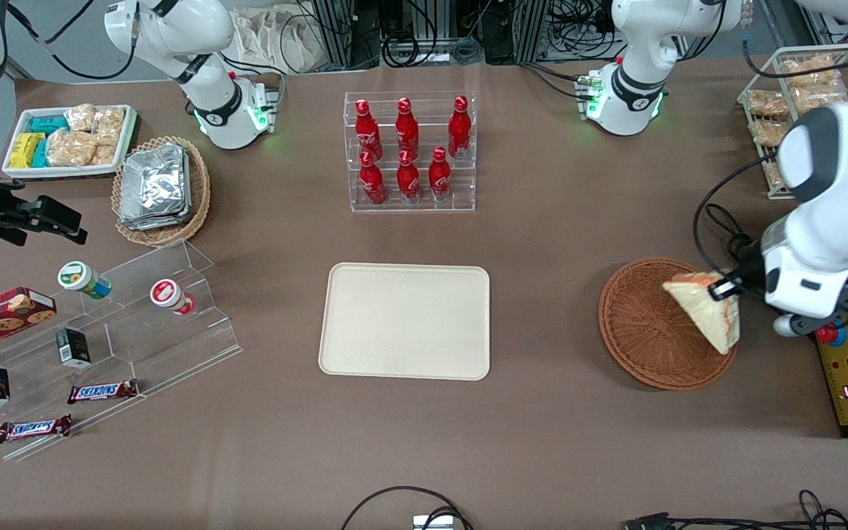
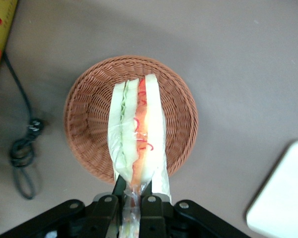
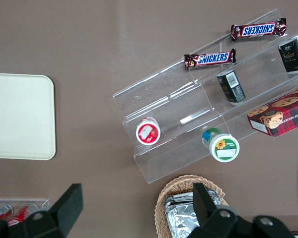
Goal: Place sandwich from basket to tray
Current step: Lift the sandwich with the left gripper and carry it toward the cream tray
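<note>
The gripper (image 2: 132, 198) is pinching the sandwich (image 1: 711, 313) by its wrapped edge, holding it above the basket (image 1: 641, 327). Bare tabletop (image 1: 545, 309) is lying between basket and tray (image 1: 405, 322).

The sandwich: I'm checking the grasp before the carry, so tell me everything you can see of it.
The sandwich is a triangular wedge of pale white bread with green and orange-red filling showing along its cut edge, wrapped in clear film as it looks. The gripper is shut on it, jaws pinching one end, so it hangs lifted above the basket, apparently not resting in it. Its filling edge faces the wrist camera. The tray lies apart, toward the table's middle.
</note>
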You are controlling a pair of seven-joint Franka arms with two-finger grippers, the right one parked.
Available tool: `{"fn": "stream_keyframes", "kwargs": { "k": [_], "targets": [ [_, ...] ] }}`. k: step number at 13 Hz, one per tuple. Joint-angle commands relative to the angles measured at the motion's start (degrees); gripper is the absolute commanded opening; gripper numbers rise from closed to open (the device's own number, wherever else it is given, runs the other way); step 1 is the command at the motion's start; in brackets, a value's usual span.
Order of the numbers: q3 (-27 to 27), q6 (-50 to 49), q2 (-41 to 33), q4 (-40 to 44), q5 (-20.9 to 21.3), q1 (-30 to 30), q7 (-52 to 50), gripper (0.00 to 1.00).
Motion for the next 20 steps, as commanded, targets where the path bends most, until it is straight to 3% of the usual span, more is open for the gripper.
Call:
{"fn": "stream_keyframes", "kwargs": {
  "k": [1, 4, 9, 12, 15, 20],
  "targets": [
    [-2.6, -5.0, 2.7, 8.7, 1.1, -0.1, 4.6, 0.00],
    [-8.9, -5.2, 2.7, 10.5, 8.9, -0.4, 7.2, 0.00],
    [-17.5, -8.3, 4.2, 13.9, 9.3, -2.7, 6.8, 0.00],
    [-18.0, -7.7, 10.2, 17.7, 9.6, -9.5, -0.2, 0.00],
    [-18.0, -7.5, 18.0, 22.9, 12.8, -15.4, -1.3, 0.00],
    [-17.8, 2.2, 29.2, 24.1, 13.0, -21.3, -7.8, 0.00]
  ]
}}
